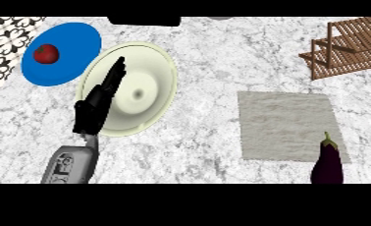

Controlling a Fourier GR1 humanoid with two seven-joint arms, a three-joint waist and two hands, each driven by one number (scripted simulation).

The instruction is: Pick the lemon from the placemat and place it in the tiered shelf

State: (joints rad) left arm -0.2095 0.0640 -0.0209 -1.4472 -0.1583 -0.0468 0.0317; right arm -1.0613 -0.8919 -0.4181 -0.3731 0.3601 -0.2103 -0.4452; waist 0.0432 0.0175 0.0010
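Blue plate (pixel 69 38) sits at the far left of the marble counter (pixel 217 63), and on it lies a small red fruit (pixel 46 53), round and dark at its edges. Just beside it, touching or nearly so, is a pale cream plate (pixel 148 72) holding nothing, its middle dished. The left hand (pixel 98 102) shows over that plate's left side, fingers straight and together, pointing away, holding nothing. Over to the right lies a grey placemat (pixel 282 122); a dark purple eggplant (pixel 328 163) with a green stem rests at its near right corner, partly off the mat. I see no lemon anywhere. The wooden shelf (pixel 340 48) stands at the far right edge, slatted and bare.
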